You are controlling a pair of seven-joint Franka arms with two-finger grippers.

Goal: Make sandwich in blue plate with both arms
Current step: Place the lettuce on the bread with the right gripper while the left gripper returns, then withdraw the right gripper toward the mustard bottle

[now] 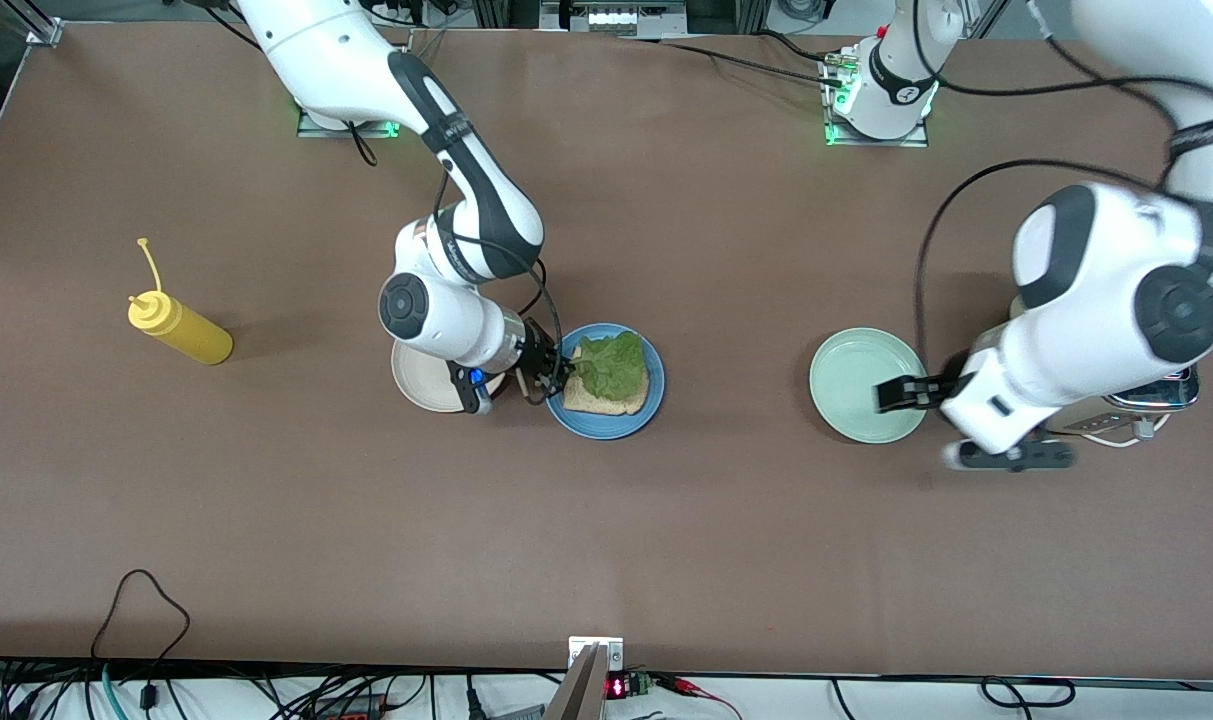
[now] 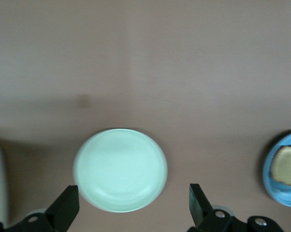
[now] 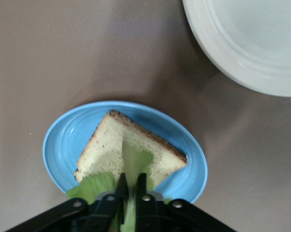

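Sandwich-making stands at the lettuce step, as I judge it; the table [image 1: 666,520] carries everything, and the two arms reach in from their bases along it. The left arm is on the move, its left tool [image 1: 901,394] over the mint-green plate [image 1: 859,380], fingers spread wide and holding nothing; a toaster [image 1: 1146,400] sits mostly hidden under that arm. The cream-white plate [image 1: 421,385] lies toward the right arm's end, just beside the blue plate [image 1: 606,425]; a yellow squeeze bottle [image 1: 181,328] lies well apart, nearer that same end. On the blue plate rests one bread slice [image 1: 606,398] with the lettuce leaf [image 1: 611,363] draped over it; the right tool [image 1: 558,372] sits at the plate's rim, fingers pressed close on the leaf's edge. No second slice shows anywhere; the next move likely calls for letting the leaf go so it lies flat, then fetching the top slice.
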